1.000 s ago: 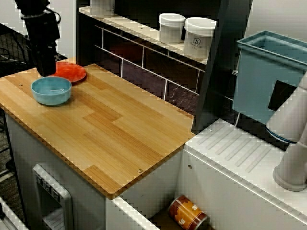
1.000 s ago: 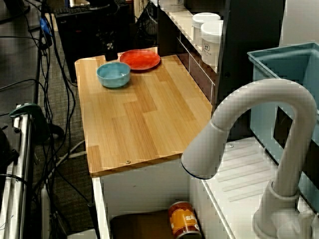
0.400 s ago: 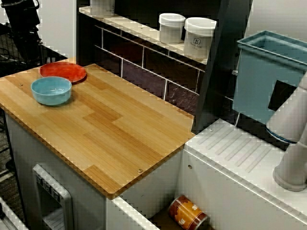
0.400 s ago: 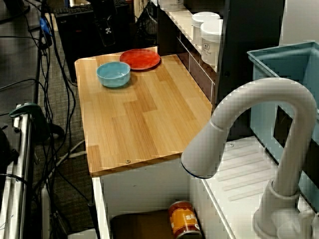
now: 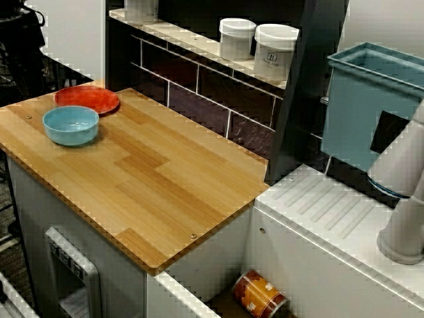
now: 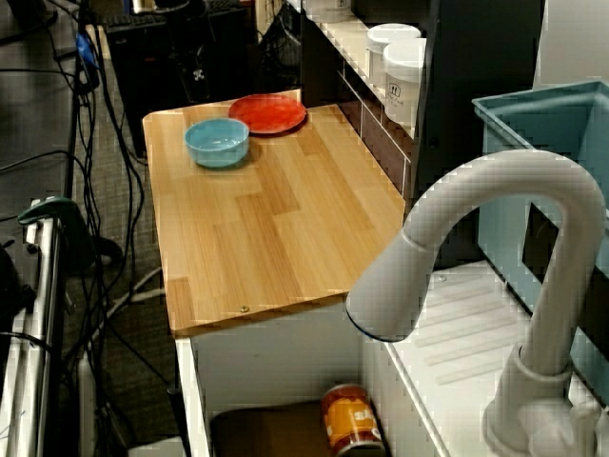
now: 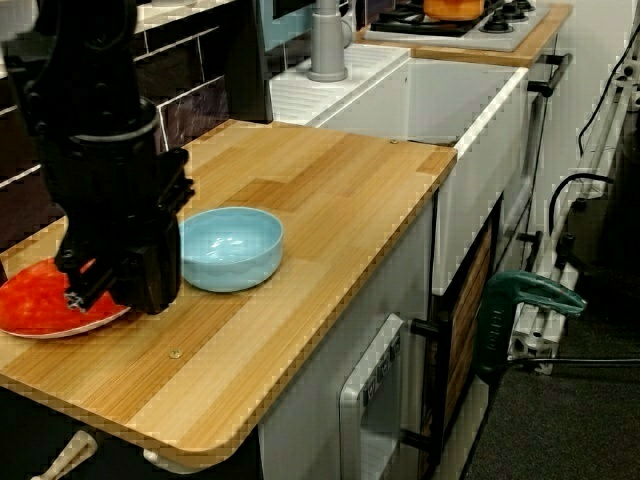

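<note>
A light blue bowl stands near the far left end of the wooden counter, with a red plate just behind it. In the view from the counter's end, my black gripper hangs over the near rim of the red plate, beside the bowl. It touches neither and holds nothing that I can see. Its fingers merge into one dark mass. In the view over the faucet, the gripper is a dark shape above and behind the plate.
Two white jars sit on the tiled shelf behind the counter. A teal bin and a white faucet stand at the sink end. A can lies in the sink. Cables hang beside the counter.
The gripper has moved from just behind the bowl, above the plate, and drawn back and to the left. Bowl and plate have not moved.
</note>
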Tool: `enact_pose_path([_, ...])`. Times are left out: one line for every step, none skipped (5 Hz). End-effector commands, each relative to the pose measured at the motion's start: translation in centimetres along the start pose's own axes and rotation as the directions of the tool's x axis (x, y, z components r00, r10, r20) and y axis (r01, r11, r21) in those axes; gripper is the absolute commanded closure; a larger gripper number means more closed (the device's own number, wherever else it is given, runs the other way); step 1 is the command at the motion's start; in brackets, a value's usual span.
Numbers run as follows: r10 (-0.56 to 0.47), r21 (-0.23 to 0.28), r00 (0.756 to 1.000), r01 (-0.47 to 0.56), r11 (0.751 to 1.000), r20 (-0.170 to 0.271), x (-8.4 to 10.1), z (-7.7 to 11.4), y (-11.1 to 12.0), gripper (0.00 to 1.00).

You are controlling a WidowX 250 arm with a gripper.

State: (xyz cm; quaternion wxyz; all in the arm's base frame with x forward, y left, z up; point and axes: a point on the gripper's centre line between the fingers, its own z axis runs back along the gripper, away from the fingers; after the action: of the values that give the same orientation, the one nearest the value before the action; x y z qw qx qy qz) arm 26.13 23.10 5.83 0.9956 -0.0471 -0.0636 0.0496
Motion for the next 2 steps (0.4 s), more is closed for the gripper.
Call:
enact_pose_path([-0.031, 0.045, 1.000, 0.031, 0.999, 0.000, 0.21, -0.74, -1.03, 1.00])
enact_pose_path([-0.030, 0.052, 0.999, 0.031, 0.998, -0.011, 0.78, -1.49, -1.42, 1.00])
